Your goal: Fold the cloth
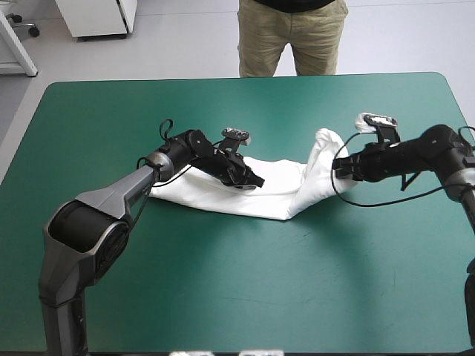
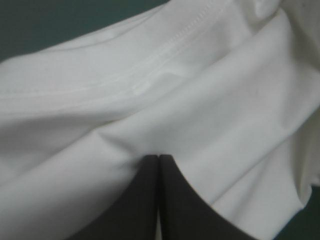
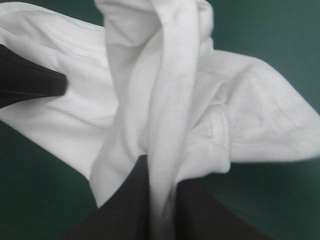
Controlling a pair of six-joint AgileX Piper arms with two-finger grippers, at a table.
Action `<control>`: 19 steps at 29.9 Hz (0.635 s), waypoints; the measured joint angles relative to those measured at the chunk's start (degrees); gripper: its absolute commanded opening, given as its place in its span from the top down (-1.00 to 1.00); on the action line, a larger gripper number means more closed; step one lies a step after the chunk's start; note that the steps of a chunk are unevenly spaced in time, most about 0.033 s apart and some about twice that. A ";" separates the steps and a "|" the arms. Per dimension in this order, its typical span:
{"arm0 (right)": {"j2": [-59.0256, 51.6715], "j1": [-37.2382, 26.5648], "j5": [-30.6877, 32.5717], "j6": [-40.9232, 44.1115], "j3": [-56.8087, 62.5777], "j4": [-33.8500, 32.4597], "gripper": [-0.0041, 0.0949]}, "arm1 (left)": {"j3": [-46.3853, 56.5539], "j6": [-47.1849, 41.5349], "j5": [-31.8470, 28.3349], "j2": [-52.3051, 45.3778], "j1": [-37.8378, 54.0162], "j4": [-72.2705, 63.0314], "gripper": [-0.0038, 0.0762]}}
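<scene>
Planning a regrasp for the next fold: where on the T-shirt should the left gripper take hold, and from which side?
Probably the free left end of the T-shirt, approached low from the left side of the table. The shirt lies as a long band; the right gripper holds its right end raised, while the left gripper sits closed and empty mid-band, leaving that end slack.

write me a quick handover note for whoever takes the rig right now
Left gripper: shut on nothing, low, near the cloth's middle.
Right gripper: shut on the end by the right arm, lifted off the table.
T-shirt: a long crumpled band mid-table, the rest lying on the cover.
Done: right grip on.
Left: the fold itself; no neat bundle yet.
</scene>
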 measured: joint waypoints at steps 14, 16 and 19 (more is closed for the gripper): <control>7.86 26.70 0.51 13.60 -23.36 -8.36 0.93 | -3.33 -6.26 16.47 -32.31 13.89 19.45 0.93; 10.70 30.52 0.51 15.32 -27.73 -9.46 0.93 | -3.33 -7.30 17.28 -37.00 15.69 20.43 0.93; 16.00 35.38 0.51 18.87 -35.18 -12.77 0.93 | -3.33 -7.88 18.17 -42.55 17.44 21.34 0.93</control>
